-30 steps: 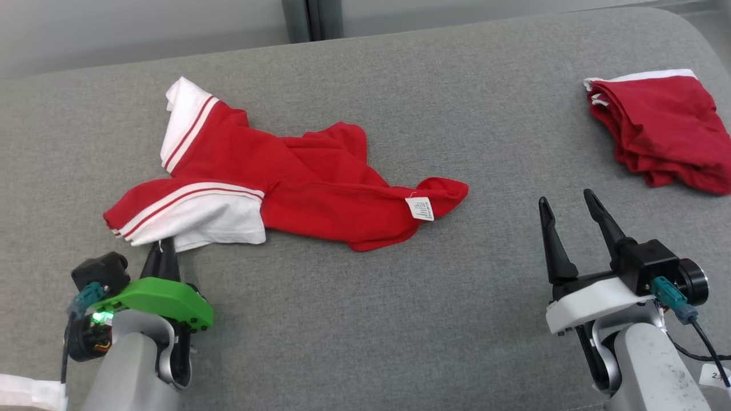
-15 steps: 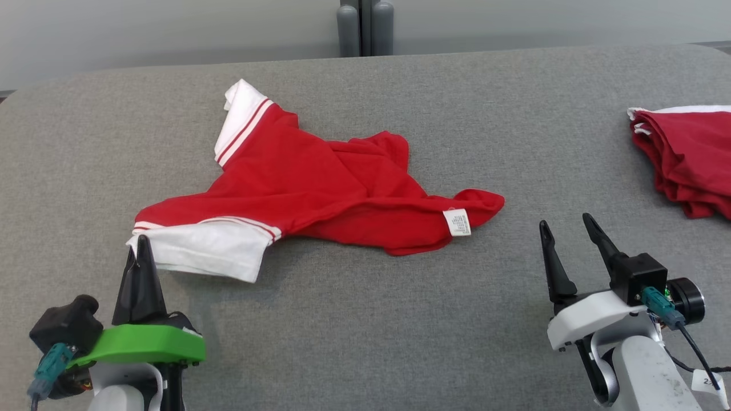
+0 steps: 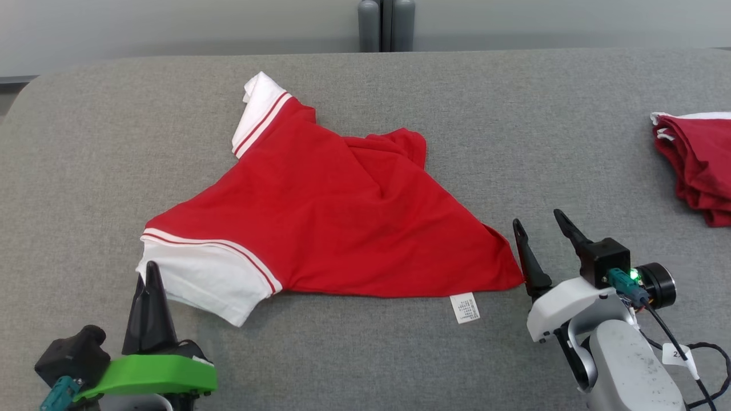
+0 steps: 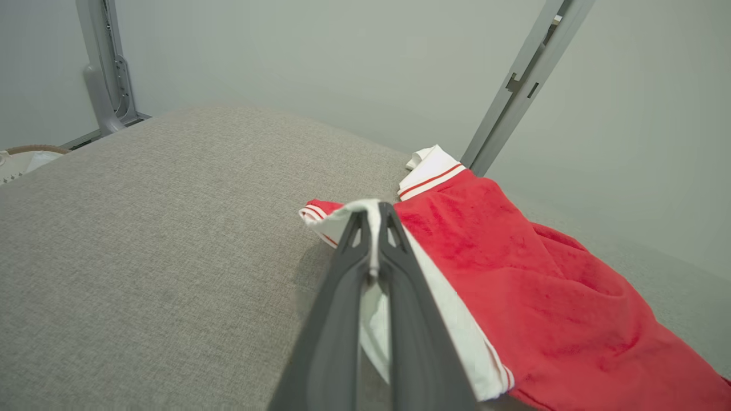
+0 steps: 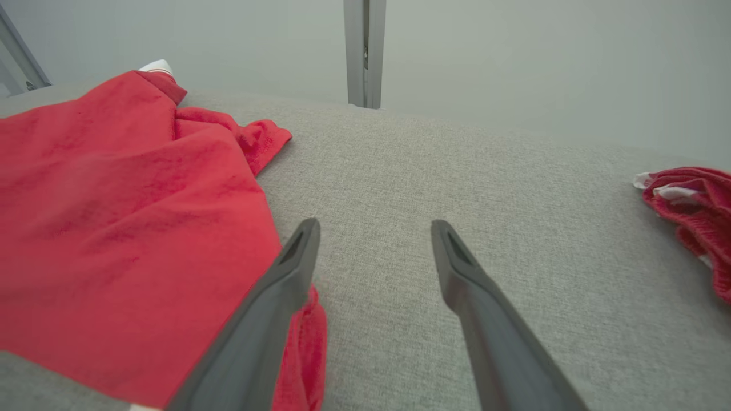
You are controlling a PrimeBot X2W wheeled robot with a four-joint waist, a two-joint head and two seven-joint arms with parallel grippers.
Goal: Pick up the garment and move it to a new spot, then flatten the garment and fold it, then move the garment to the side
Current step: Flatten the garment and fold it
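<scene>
The garment (image 3: 354, 228), a red shirt with white, red-striped sleeves, lies spread on the grey padded table (image 3: 365, 354). Its white label (image 3: 467, 308) pokes out at the front hem. My left gripper (image 3: 149, 271) is at the front left, shut on the edge of the white sleeve. In the left wrist view the white cloth (image 4: 374, 251) is pinched between the closed fingers of the left gripper (image 4: 374, 208). My right gripper (image 3: 537, 220) is open, its left finger touching the garment's right corner. In the right wrist view the right gripper (image 5: 374, 225) has bare table between its fingers and the garment (image 5: 114, 217) to its left.
A second red garment (image 3: 699, 165), folded, lies at the table's right edge and appears as a red bundle (image 5: 691, 200) in the right wrist view. Grey metal posts (image 3: 386, 25) stand behind the table. A basket rim (image 4: 23, 157) sits past the table's left end.
The head camera has shifted. The garment has been pulled out from a crumpled heap into a wide flat spread, with its label now at the front hem. My right gripper has come up against its right corner.
</scene>
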